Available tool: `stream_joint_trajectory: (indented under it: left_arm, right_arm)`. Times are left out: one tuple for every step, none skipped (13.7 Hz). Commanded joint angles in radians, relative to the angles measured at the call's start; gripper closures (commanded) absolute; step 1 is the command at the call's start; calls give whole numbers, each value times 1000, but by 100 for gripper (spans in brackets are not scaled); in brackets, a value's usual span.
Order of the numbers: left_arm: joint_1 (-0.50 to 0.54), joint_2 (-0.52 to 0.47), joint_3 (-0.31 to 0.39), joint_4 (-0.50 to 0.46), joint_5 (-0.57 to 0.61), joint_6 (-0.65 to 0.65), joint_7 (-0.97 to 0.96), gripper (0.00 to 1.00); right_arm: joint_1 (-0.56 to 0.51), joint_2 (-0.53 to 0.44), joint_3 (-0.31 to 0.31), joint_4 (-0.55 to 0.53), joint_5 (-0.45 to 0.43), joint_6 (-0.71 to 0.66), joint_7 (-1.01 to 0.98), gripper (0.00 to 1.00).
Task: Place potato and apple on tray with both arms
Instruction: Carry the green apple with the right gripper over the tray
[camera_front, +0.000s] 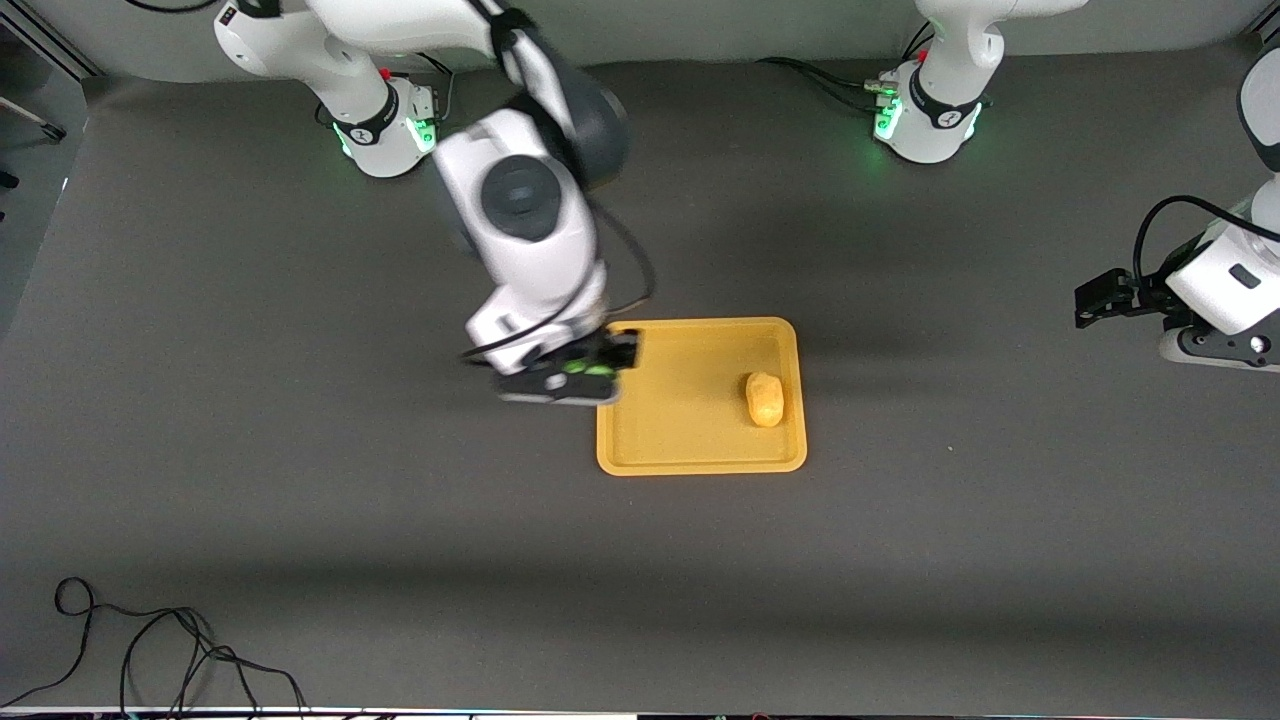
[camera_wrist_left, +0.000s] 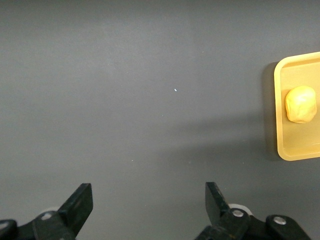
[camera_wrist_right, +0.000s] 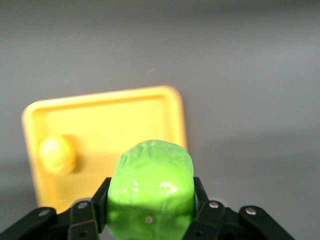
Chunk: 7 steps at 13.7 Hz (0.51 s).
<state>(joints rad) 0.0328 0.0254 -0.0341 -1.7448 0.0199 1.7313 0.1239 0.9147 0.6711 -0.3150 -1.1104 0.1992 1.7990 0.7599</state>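
The orange-yellow tray (camera_front: 690, 445) lies in the middle of the table. The yellow-orange potato (camera_front: 765, 398) lies in it, near the rim toward the left arm's end. My right gripper (camera_front: 585, 372) is over the tray's rim at the right arm's end, shut on the green apple (camera_front: 590, 368). In the right wrist view the apple (camera_wrist_right: 150, 182) fills the jaws of the right gripper (camera_wrist_right: 150, 200), above the tray (camera_wrist_right: 125, 115) and potato (camera_wrist_right: 57, 154). My left gripper (camera_front: 1092, 298) waits open and empty over bare table at the left arm's end. The left wrist view shows the left gripper (camera_wrist_left: 149, 200), the tray (camera_wrist_left: 280, 145) and the potato (camera_wrist_left: 301, 103).
A loose black cable (camera_front: 150, 650) lies at the table's near edge toward the right arm's end. The two arm bases (camera_front: 385, 125) (camera_front: 925, 115) stand along the table's edge farthest from the front camera.
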Motion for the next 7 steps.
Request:
stream_joint_trajectory:
  left_arm:
    - [-4,-15,2,-9,14,8,11,0]
    - [-5,-13,2,-10,15,8,11,0]
    - [-5,-12,3,-10,15,8,10,0]
    - [-4,-12,3,-9,15,7,11,0]
    - [-4,-13,3,-9,15,7,11,0]
    - [-4,-12,3,-7,15,7,11,0]
    - [-4,-12,3,-7,15,7,10,0]
  right_arm:
    - [-4,108,57,133,14,32,122,65]
    - [18,134,56,129,9,60,125,65]
    - [19,172,56,130,8,91,125,65]
    - [27,217,57,129,-7,136,125,65]
    - [30,260,56,129,-15,176,127,65]
    - [32,296,56,129,-17,213,127,65]
    - [32,324,56,126,-17,252,128,65]
